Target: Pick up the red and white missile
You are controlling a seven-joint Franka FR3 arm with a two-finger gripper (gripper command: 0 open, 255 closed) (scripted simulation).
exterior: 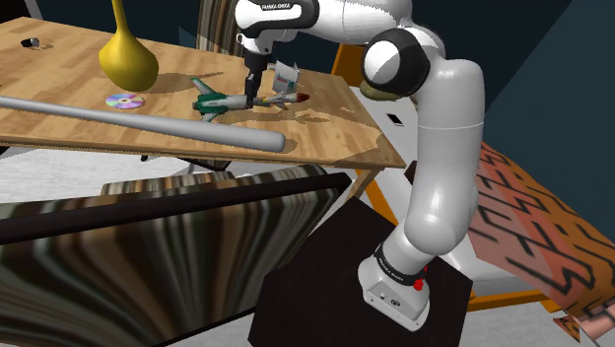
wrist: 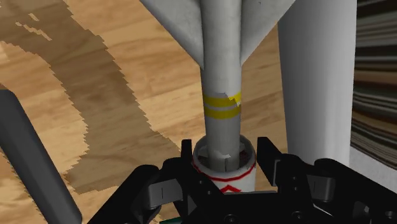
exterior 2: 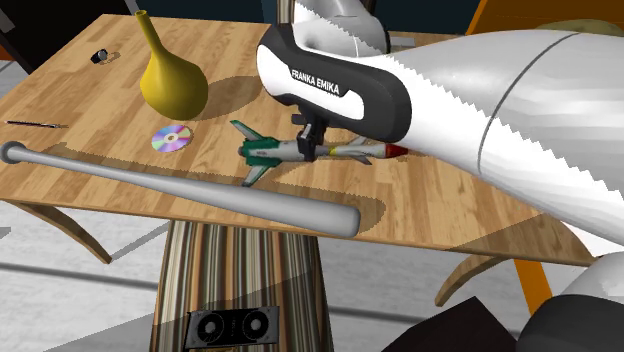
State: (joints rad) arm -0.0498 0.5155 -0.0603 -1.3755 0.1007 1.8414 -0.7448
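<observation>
Gripper (wrist: 224,153) down on the red and white missile (exterior 2: 350,150), jaws narrowed against its sides near the middle (contact looks made in the wrist view). Missile lies flat on the table (exterior 2: 450,215). Reach and grasp look done; the lift is left. Arm hides the gripper's upper part in the second exterior view, and where plane and missile meet is hard to make out.

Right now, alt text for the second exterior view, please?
The black gripper is low over the middle of a grey, red-nosed missile with green tail fins, lying on a wooden table. A long grey bat, a shiny disc and a yellow gourd-shaped vase sit nearby.
</observation>
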